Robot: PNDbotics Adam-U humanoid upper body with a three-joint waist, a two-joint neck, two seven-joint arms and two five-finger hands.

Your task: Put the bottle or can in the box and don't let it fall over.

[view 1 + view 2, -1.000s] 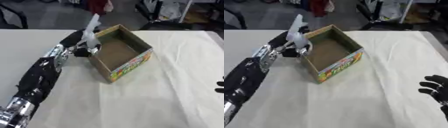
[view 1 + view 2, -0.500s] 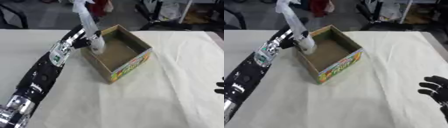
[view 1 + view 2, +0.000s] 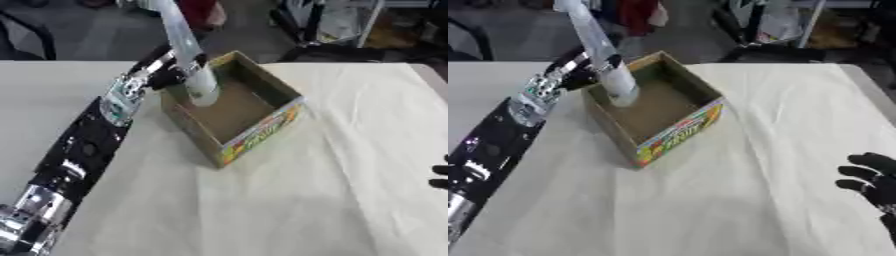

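Your tabletop (image 3: pixel 350 165), draped in a cream cloth, fills most of the left eye view, with dark room clutter along the top edge. Upper left of centre, your left hand (image 3: pixel 171 70) is curled round a pale bottle (image 3: pixel 188 55), which tilts with its base over the open cardboard box (image 3: pixel 254 125), not yet resting on its floor as far as you can judge. In the right eye view your right hand (image 3: pixel 872 182) sits idle at the lower right, fingers relaxed. Left to do: lower the bottle upright and release.
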